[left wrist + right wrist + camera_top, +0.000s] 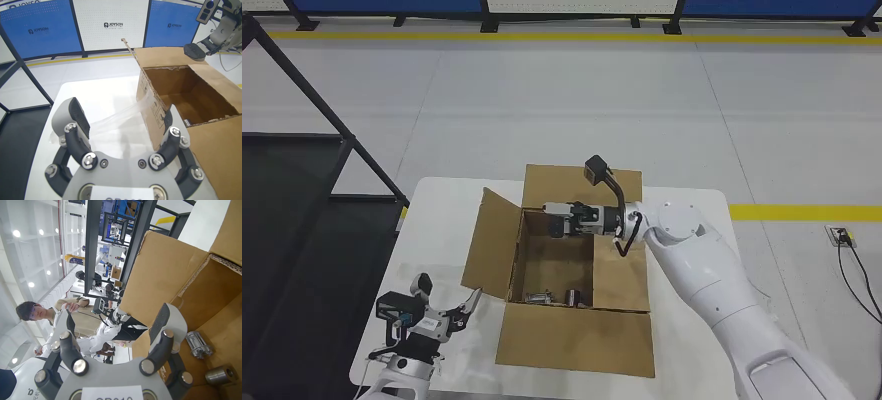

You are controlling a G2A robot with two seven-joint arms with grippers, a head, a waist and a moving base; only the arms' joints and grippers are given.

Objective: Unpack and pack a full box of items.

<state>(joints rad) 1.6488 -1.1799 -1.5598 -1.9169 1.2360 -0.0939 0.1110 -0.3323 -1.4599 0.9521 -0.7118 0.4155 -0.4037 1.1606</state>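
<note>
Top view: cardboard box [577, 340] sits mid tabletop [442, 215], flaps open so the inside can be reached from above. Right hand [554, 220] hangs over the far end of the opening, pointing inward. Its fingers are spread wide with nothing between them. It points sideways toward the left flap, not down into the box.

Two metal parts lie on the box floor near the near wall: a ribbed cage-like cylinder [198, 344] and a plain steel sleeve [221, 375]. They are just beside each other, not touching as far as I can tell. With these two parts inside, I judge the unpack nearly done and the packing not yet begun.

Left hand [122, 111] is low over the tabletop outside the box, beside its left wall. It is also wide open and grips nothing. Clear plastic bag [105, 121] lies flat on the tabletop, running between that hand's fingers toward the box wall. The pads stand on either side of it, apart from it, not pinching. Can't tell if the bag holds anything; it looks empty. This spot is probably the drop zone for unpacked stuff, out of the other arm's way.

Next move, my guess: right hand goes down toward the near wall for one of the metal parts. Both are round and close to the wall, so one could roll, and finger room may be tight.
</note>
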